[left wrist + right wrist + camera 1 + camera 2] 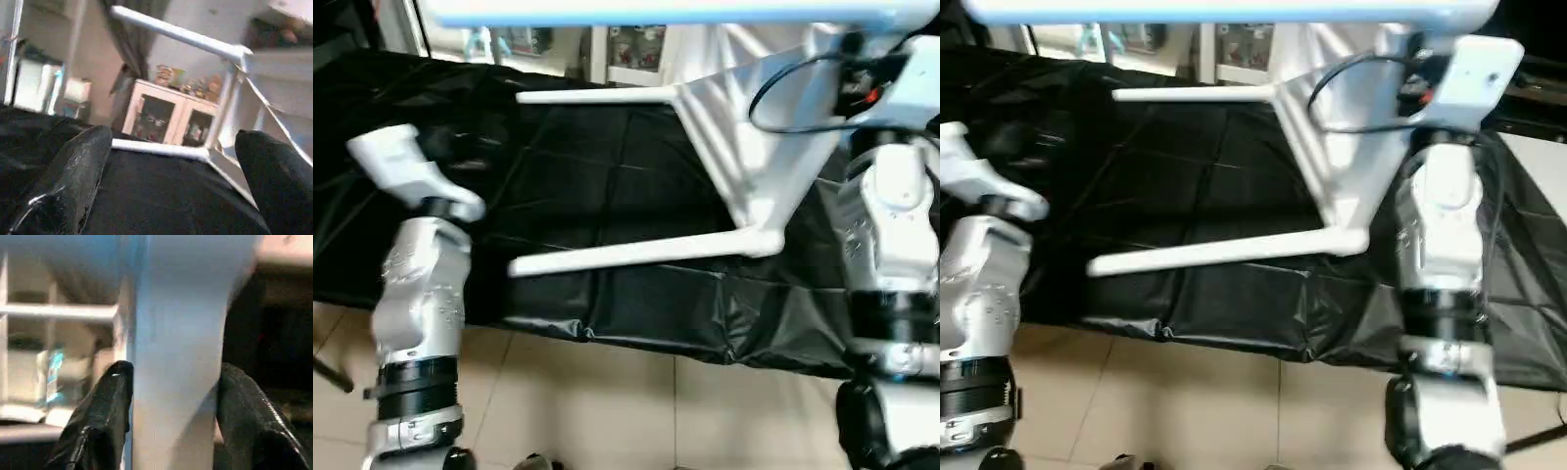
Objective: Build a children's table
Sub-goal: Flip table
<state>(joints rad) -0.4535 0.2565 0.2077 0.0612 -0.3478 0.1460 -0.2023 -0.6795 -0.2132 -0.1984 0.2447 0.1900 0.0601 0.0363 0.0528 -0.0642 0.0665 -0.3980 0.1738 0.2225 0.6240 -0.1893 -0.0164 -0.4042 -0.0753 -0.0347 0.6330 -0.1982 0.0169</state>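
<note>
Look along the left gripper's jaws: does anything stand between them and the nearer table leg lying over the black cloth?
Nothing visible does. The left gripper has its jaws wide apart, with bare black cloth running from them up to the nearer table leg.

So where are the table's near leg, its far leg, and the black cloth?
near leg [626, 253], left eye view, mid-tube
far leg [597, 95], left eye view, mid-tube
black cloth [607, 186], left eye view, bare middle
</note>
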